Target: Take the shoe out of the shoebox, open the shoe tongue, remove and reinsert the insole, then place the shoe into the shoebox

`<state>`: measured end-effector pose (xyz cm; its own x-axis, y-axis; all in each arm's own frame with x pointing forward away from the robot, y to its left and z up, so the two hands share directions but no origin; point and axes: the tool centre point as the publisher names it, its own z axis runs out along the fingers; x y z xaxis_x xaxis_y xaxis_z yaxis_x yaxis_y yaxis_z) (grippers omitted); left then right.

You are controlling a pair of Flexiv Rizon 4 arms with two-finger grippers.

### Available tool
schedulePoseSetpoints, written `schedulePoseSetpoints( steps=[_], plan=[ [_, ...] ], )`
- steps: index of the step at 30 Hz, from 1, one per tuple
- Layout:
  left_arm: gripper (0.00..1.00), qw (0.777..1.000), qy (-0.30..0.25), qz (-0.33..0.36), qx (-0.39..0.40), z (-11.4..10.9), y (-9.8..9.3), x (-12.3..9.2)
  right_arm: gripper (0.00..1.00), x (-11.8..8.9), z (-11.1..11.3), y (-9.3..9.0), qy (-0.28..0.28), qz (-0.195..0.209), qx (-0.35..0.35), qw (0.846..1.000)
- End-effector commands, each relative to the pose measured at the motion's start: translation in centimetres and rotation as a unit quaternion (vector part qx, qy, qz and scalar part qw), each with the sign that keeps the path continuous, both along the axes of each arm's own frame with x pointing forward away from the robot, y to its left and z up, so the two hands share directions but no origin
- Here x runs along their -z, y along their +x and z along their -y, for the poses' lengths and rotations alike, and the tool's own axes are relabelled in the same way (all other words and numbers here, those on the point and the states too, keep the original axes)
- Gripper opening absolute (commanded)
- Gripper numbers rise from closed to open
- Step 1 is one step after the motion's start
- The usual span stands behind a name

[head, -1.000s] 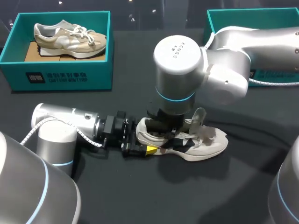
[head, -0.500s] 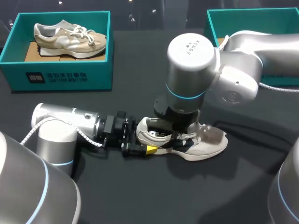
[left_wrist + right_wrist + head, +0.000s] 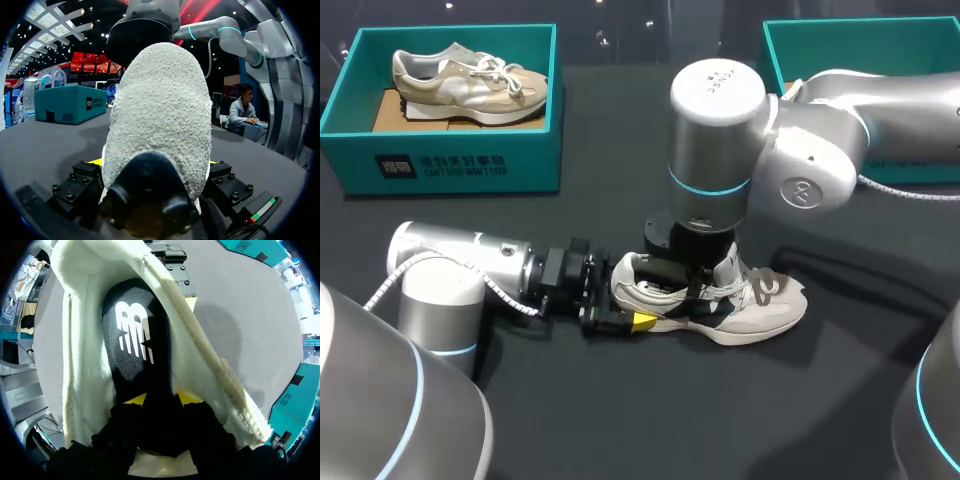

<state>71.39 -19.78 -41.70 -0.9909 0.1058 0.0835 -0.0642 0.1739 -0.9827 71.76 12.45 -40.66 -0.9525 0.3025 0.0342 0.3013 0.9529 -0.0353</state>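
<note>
Shoe: white shoe [image 3: 760, 310] lies on its sole mid-table [image 3: 620, 420], out of any box, toe twd my right.
Left gripper [image 3: 628, 300]: pressed onto the shoe's heel from both sides, pinning it flat.
Right gripper [image 3: 161, 399]: plunged into the shoe's mouth from above, over the black insole [image 3: 132, 340]; whether it pinches the insole or just rests there, cannot tell (its own body hides the contact).
Done so far: shoe is out; the mouth looks open enough to let the gripper in, so I judge the tongue step done.
In hand: prob. the insole work; the insole sits inside the shoe, unclear if pre-removal or re-seating.
Left to do: finish the insole, then box the shoe.
Around: teal shoebox [image 3: 450, 160] at far left w/ a tan shoe [image 3: 470, 85] in it; second teal box [image 3: 840, 35] at far right, partly behind the right arm.
In the way: the right arm's bulk hangs over the shoe; the right box's inside is hidden.
</note>
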Motion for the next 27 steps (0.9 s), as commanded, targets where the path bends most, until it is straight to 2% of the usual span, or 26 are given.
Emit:
schedulePoseSetpoints(
  steps=[1, 4, 10, 17, 27],
  plan=[
    [0.00, 1.000, 0.000, 0.000, 0.000, 0.0, 0.0, 0.0, 0.18, 2.5, -0.9, -0.2, -0.009, -0.020, -0.001, 1.000],
    [0.00, 1.000, 0.000, 0.000, 0.000, 0.0, 0.0, 0.0, 0.00, 2.5, -0.6, -0.7, -0.009, -0.033, 0.004, 0.999],
    [0.00, 1.000, 0.000, 0.000, 0.000, 0.0, 0.0, 0.0, 0.00, 1.9, -0.3, -1.7, -0.001, -0.036, 0.003, 0.999],
    [0.00, 1.000, 0.000, 0.000, 0.000, 0.0, 0.0, 0.0, 0.00, 0.3, 0.2, -2.5, 0.036, -0.011, -0.013, 0.999],
    [0.00, 1.000, 0.000, 0.000, 0.000, 0.0, 0.0, 0.0, 0.00, -1.9, 0.6, -2.2, 0.114, 0.028, -0.042, 0.992]
  ],
)
